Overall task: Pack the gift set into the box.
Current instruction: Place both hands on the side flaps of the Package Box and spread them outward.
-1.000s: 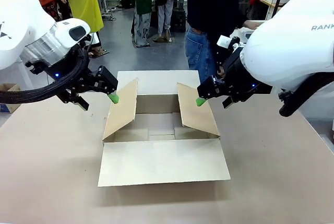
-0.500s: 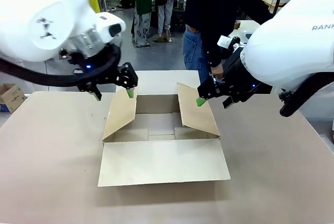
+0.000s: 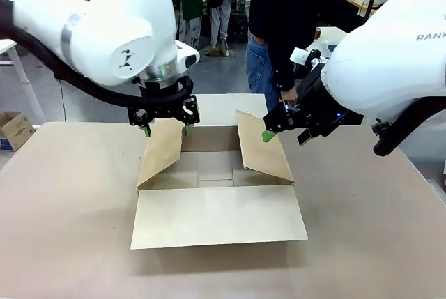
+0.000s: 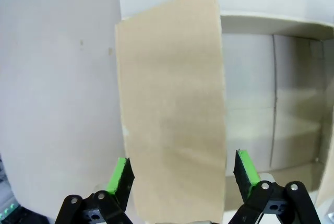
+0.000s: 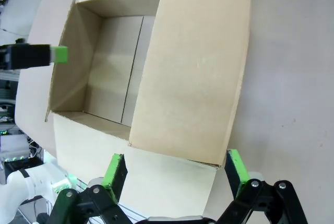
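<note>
The brown cardboard box [image 3: 216,173] stands open at mid-table, near flap flat toward me, far flap folded out and the two side flaps raised. My left gripper [image 3: 166,130] is open above the left flap [image 3: 162,151]. The left wrist view shows that flap [image 4: 172,104] between the green pads of this gripper [image 4: 182,167], with gaps on both sides. My right gripper [image 3: 270,134] is open at the far top corner of the right flap [image 3: 261,149]. In the right wrist view its fingers [image 5: 175,167] straddle that flap [image 5: 193,67], and the box's bare floor [image 5: 117,72] shows. The gift set is out of view.
A person [image 3: 282,13] in a dark top and jeans stands at the table's far side behind the box, one hand [image 3: 289,94] close to my right arm. A small cardboard box [image 3: 12,128] sits beyond the table's left edge. Bare tabletop [image 3: 70,243] surrounds the carton.
My left arm has swung right and turned its wrist, carrying its gripper from left of the left flap to over that flap's top edge. The right arm and the box have not moved.
</note>
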Controlling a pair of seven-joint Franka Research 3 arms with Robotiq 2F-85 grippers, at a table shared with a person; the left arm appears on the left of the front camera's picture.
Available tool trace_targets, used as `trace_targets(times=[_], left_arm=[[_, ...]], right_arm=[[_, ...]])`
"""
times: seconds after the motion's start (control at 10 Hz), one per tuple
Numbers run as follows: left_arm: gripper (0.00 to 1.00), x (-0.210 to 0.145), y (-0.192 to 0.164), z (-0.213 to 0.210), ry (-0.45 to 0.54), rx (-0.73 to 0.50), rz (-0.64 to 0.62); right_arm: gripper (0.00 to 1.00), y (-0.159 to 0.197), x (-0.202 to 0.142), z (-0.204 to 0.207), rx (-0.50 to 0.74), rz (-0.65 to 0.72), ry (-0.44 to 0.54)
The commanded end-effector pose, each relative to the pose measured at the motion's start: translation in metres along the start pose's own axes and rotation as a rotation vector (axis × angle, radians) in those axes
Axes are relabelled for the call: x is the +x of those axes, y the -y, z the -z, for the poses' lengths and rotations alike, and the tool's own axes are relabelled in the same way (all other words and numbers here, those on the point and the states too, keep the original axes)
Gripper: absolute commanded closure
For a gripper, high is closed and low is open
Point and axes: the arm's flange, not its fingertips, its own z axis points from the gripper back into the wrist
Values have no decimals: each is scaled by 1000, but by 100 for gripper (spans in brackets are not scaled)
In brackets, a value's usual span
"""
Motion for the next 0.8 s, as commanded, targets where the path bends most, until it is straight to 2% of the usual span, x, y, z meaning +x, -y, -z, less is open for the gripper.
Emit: trace_targets(times=[0.0, 0.5, 0.7], left_arm=[[0, 10, 20, 5, -34, 30, -17], [0, 10, 3, 12, -25, 211, -86], [0, 9, -6, 5, -5, 198, -94]], right_arm=[[0, 0, -1, 1, -8, 3, 6], [0, 0, -1, 1, -8, 3, 6], [0, 0, -1, 1, -8, 3, 6]])
